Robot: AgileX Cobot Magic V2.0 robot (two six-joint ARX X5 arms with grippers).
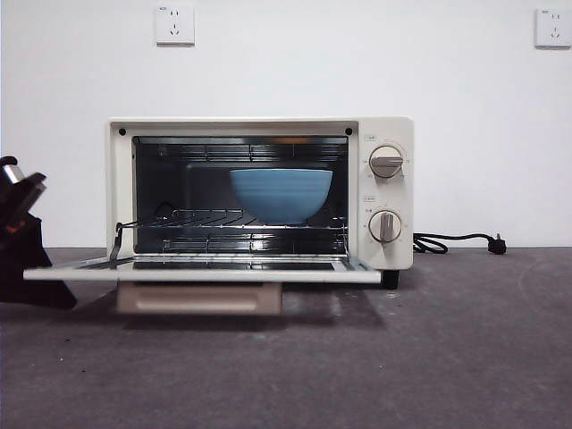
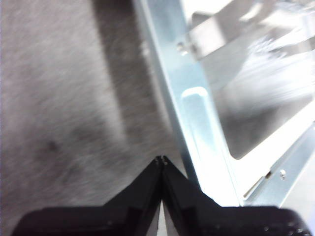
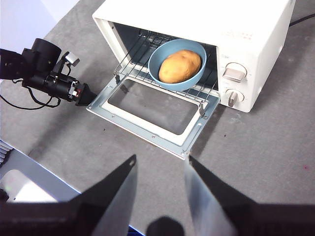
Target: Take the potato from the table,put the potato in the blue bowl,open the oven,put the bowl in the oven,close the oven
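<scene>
Blue bowl [image 3: 177,64], golden-brown potato [image 3: 180,66], cream oven [image 1: 259,192]

- Nothing in my views reads clearly enough to spell out.
- The oven [image 1: 259,192] carries a small label above each knob [image 1: 386,161] in the front view; both are too small to read.
- In my right wrist view the oven top has a faint line of pale marks near its front edge, above the knobs; I cannot make out the letters.
- The knobs show no numbers I can read.
- The two wall sockets [image 1: 174,25] behind the oven bear tiny marks at their upper corners, unreadable.
</scene>
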